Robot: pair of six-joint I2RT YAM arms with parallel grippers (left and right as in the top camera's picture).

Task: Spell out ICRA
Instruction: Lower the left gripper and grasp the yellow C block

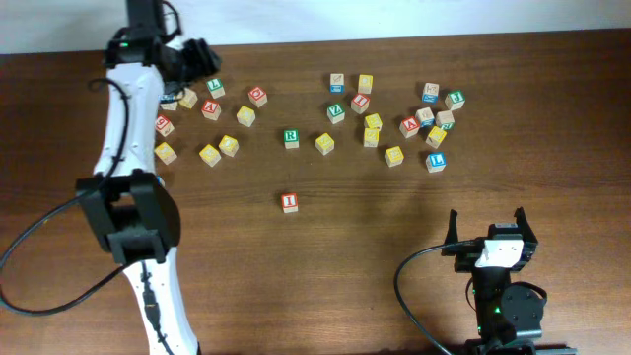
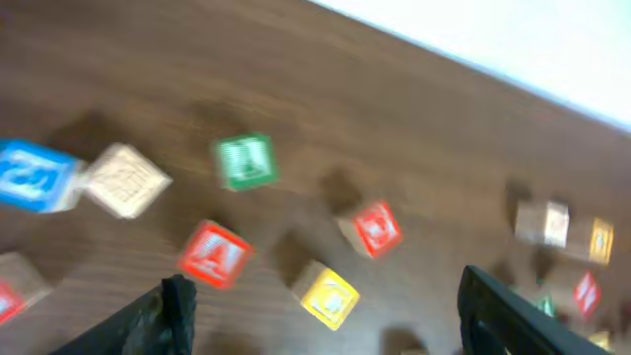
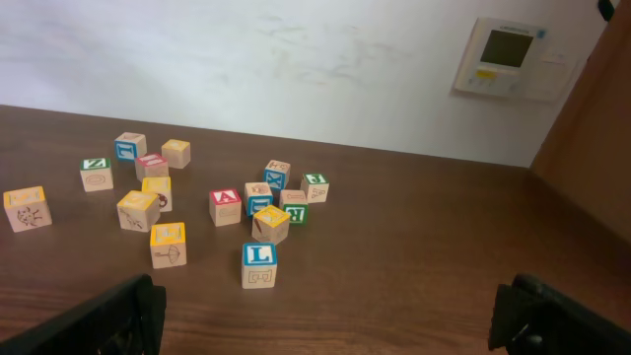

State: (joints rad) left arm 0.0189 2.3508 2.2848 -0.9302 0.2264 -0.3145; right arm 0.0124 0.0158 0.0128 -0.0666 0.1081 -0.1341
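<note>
Left end effector (image 1: 202, 61), jaws apart, hovered over left cubes (image 1: 210, 108) for next pick; right end effector (image 1: 488, 225) idled spread; I (image 1: 289, 202) anchored row.

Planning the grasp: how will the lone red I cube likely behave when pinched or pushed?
The red I cube looks like rigid wood, so it should not deform. Its flat faces suggest it will slide, not roll, on the smooth table. Being small, it is probably light.
</note>
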